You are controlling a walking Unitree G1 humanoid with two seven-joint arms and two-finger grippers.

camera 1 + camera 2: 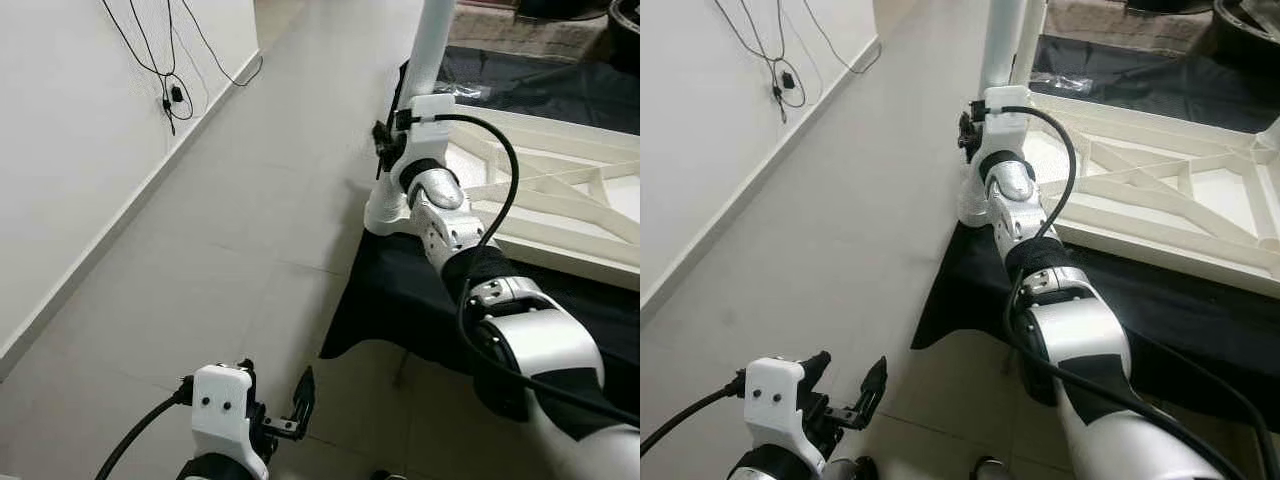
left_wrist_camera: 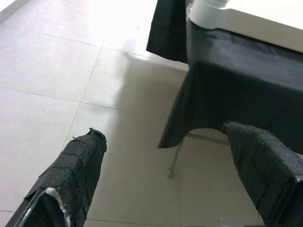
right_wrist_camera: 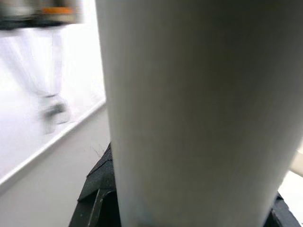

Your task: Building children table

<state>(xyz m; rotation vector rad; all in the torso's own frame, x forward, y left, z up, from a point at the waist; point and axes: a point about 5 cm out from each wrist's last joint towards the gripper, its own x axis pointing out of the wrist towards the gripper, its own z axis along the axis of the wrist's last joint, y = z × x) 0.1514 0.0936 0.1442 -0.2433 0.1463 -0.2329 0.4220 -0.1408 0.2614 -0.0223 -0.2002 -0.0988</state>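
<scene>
White tabletop (image 1: 1160,190), ribbed underside up, lying on a black cloth (image 1: 1160,300) over a low stand at the right of the scene; one white leg (image 1: 432,45) stands upright at its near-left corner. Right gripper (image 1: 385,145) raised against that leg, fingers pressed onto it from either side, the leg very close in the right wrist view. Left gripper (image 1: 275,400) low at the near left above the tiled floor (image 1: 250,200), fingers spread and holding nothing; cables (image 1: 170,70) hang on the far-left wall.
</scene>
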